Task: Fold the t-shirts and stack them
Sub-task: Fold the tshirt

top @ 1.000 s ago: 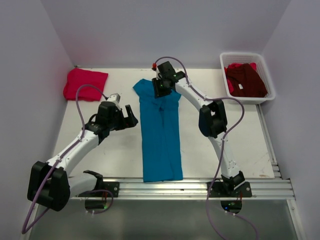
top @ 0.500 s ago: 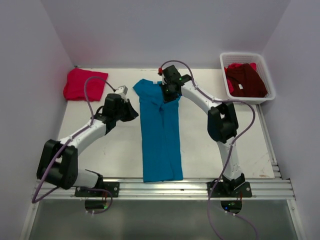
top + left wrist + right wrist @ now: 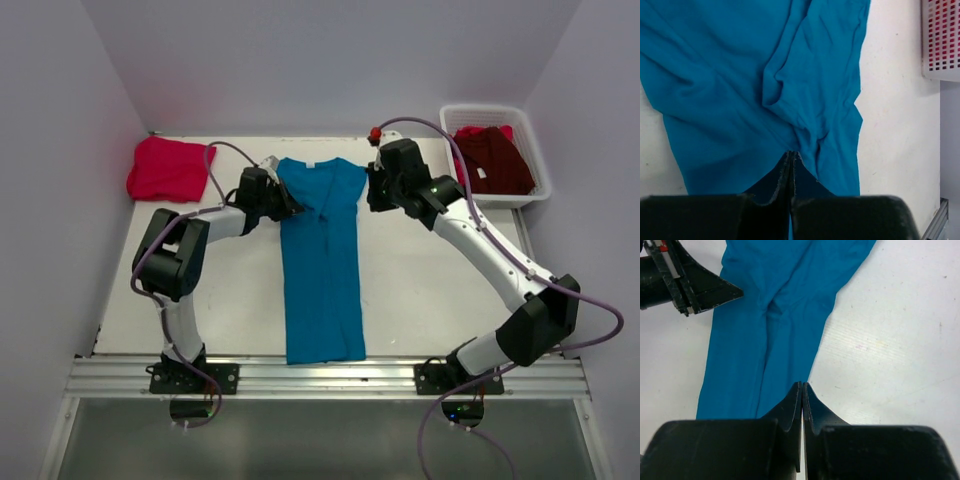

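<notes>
We see the teal-blue t-shirt (image 3: 320,270) laid long down the middle of the worktop (image 3: 430,280), collar toward 12 o'clock. The left fingers (image 3: 791,156) clench its 11 o'clock shoulder, and the right fingers (image 3: 802,386) hang closed and empty above its 1 o'clock edge. The pinkish-red t-shirt (image 3: 168,168) lies at 10 o'clock. The dark maroon t-shirt (image 3: 492,160) sits in the basket (image 3: 478,109) at 2 o'clock.

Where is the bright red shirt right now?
In the top view, the red shirt lies in the far left corner of the table, left of the teal shirt.
</notes>
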Controlling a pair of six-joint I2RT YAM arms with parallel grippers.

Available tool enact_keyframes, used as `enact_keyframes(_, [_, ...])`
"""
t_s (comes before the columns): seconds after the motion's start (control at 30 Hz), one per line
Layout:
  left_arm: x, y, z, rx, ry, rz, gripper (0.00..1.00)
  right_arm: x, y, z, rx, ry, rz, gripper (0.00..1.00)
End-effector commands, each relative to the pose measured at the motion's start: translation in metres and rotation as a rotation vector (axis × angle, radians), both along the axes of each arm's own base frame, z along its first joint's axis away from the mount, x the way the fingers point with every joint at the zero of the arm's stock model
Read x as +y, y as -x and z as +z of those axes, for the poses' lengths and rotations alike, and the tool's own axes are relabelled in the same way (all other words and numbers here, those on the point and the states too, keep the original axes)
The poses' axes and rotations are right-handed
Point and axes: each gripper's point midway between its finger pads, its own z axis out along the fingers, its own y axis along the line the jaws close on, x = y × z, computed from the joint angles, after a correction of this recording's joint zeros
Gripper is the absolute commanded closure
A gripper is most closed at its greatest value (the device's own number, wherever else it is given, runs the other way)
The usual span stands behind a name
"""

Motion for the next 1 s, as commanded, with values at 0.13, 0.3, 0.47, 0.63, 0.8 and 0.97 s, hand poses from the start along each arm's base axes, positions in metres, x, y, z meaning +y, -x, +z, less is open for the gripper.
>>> enact_keyframes(0.13, [-0.016,-0.024,0.002,-0.018,0.043,0.026,1.0,-0.01,0.021,0.004,-0.021,-0.022,-0.01,1.0])
enact_keyframes(0.3, [-0.015,-0.032,0.0,-0.018,0.031,0.055,0.87,-0.014,0.026,-0.001,-0.012,-0.015,-0.004,1.0])
enact_keyframes(0.47, [-0.013,-0.039,-0.01,0.006,0.003,0.079,0.87,-0.017,0.031,0.0,-0.018,-0.015,-0.006,1.0])
enact_keyframes(0.63, [-0.004,-0.042,-0.019,0.03,-0.037,0.127,0.84,-0.021,0.036,-0.001,-0.017,-0.01,-0.011,1.0])
enact_keyframes(0.8, [0.003,-0.045,-0.016,0.021,-0.072,0.165,0.44,-0.021,0.037,-0.006,-0.007,-0.012,-0.004,1.0])
enact_keyframes(0.97, [0.003,-0.048,-0.014,0.012,-0.072,0.168,0.32,-0.021,0.037,-0.007,-0.008,-0.011,-0.005,1.0])
